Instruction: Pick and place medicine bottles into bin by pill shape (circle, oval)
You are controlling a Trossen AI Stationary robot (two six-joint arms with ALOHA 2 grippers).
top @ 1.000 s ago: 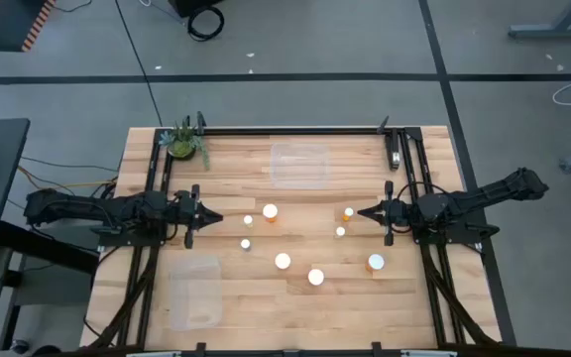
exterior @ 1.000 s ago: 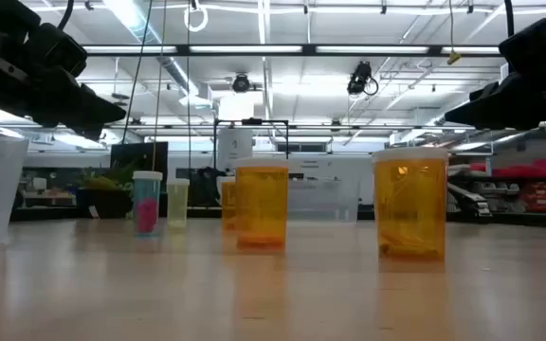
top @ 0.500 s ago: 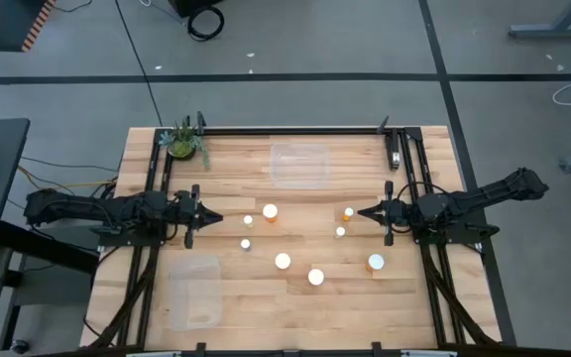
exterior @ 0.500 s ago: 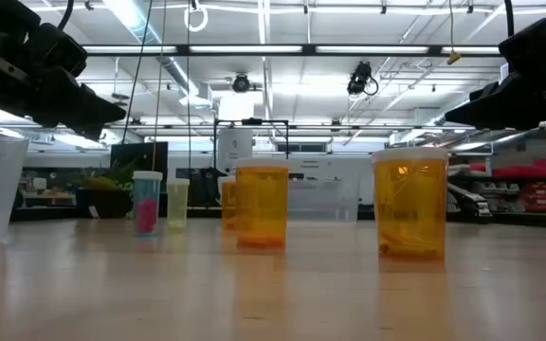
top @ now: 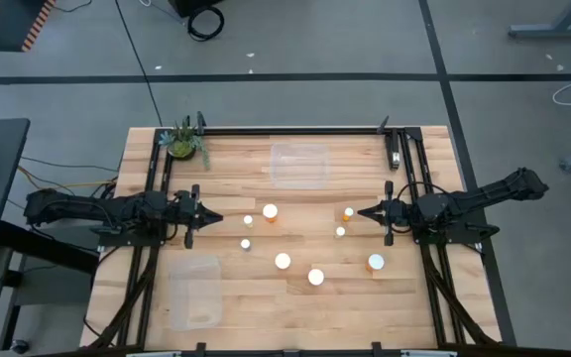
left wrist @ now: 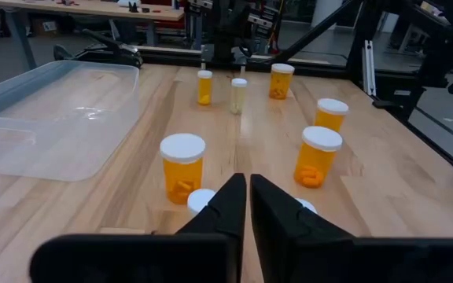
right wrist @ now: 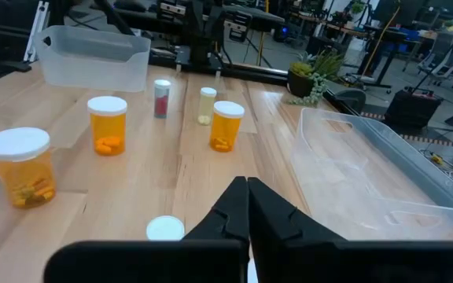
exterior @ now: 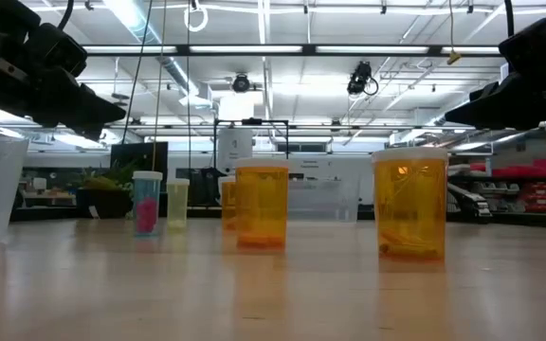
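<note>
Several orange medicine bottles with white caps stand upright on their bases in the middle of the wooden table, among them one (top: 270, 211), another (top: 283, 261) and a third (top: 376, 263). At the table's left side my left gripper (top: 216, 217) hovers level, shut and empty, pointing toward the bottles; in its wrist view (left wrist: 248, 182) the nearest bottle (left wrist: 182, 167) stands just ahead. Opposite it, at the right side, my right gripper (top: 357, 212) is also shut and empty, its fingers (right wrist: 247, 185) pointing toward the bottles. Both grippers hang above the table in the low view.
One clear plastic bin (top: 299, 164) sits at the far middle of the table, and a second clear bin (top: 194, 291) sits at the near left. A small green potted plant (top: 183, 143) stands at the far left corner. Black frame rails (top: 409, 159) run along both sides.
</note>
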